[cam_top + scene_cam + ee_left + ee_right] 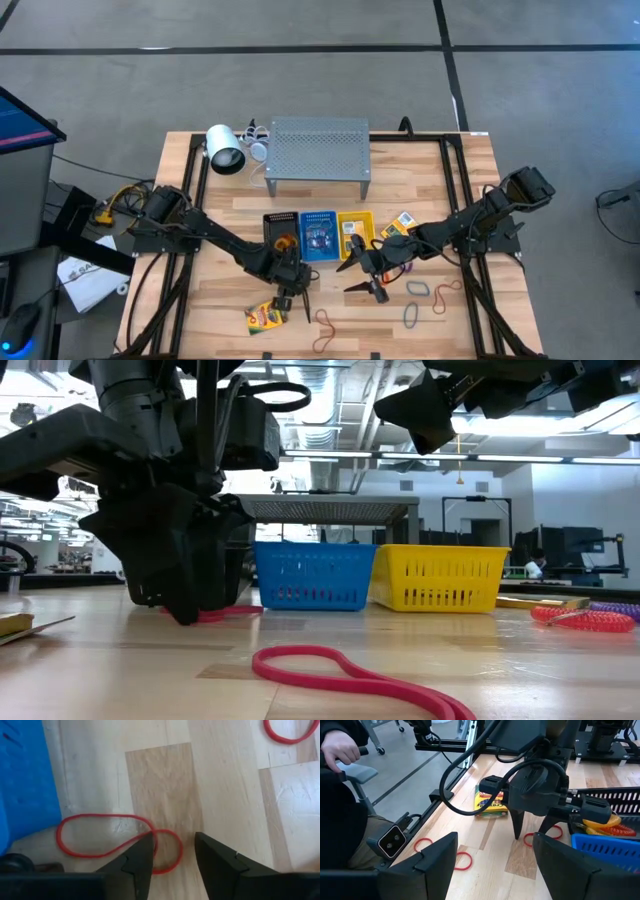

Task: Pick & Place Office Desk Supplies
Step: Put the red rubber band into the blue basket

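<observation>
While the left gripper (172,857) stands with its tips on the wood at the lower middle of the high view, its fingers are apart, one tip planted on the strand of a red rubber band (107,837) folded into a figure-eight; nothing is clamped yet. That band lies flat beside the blue basket (22,780), at the left edge of the left wrist view. It looks feather-light, limp and stretchy, so it should sag and twist once lifted, and may snap out of a loose pinch. The best hold is probably where the two strands cross, taken low against the table so both sit between the pads.

Right of centre in the high view, the right gripper (490,857) hovers with fingers wide apart and empty. A crayon box (492,802), stiff and easier to grasp across its narrow sides, lies in front of the left gripper, to its left.
</observation>
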